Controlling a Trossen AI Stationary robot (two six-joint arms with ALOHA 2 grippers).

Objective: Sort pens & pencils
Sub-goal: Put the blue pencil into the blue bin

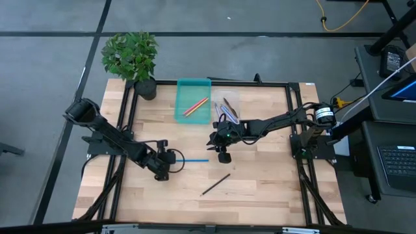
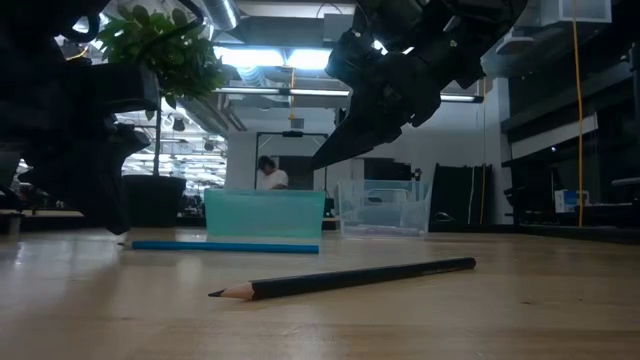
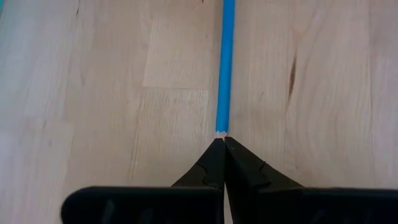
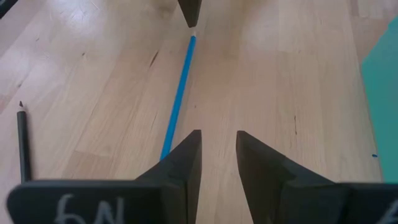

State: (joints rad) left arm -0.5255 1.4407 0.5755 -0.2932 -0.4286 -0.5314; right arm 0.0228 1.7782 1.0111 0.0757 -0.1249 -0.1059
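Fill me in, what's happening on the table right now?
The robot is sorting pens and pencils. The left gripper, shut, sits at one tip of the blue pencil lying on the table. The right gripper hangs open near that pencil's other end, holding nothing. A dark pencil lies loose nearer the front. The teal tray already holds a couple of sticks, and the clear tray beside it several more.

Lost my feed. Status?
Left gripper shut on blue pencil tip. Right gripper open above its other end. Black pencil lies apart.
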